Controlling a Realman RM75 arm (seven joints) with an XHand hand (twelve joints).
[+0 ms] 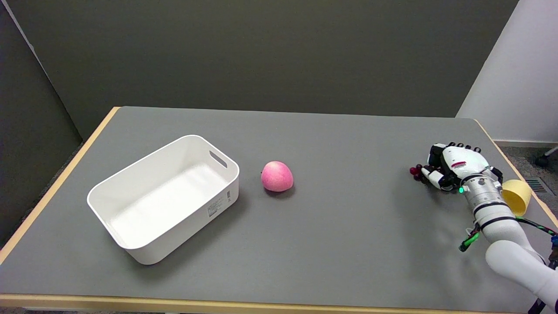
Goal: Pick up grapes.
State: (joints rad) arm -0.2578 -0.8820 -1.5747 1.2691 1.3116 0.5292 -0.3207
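A bunch of dark red grapes (416,171) lies near the table's right edge, and only its left end shows. My right hand (449,168) lies over the rest of the bunch, fingers curled down around it and thumb against its near side, gripping it. The bunch is still at table level, with a shadow directly beneath the hand. The white forearm reaches in from the lower right.
A yellow cup (517,196) lies on its side just right of my wrist, close to the table's right edge. A pink round fruit (277,176) sits mid-table. A white rectangular bin (130,192) with nothing in it stands at the left.
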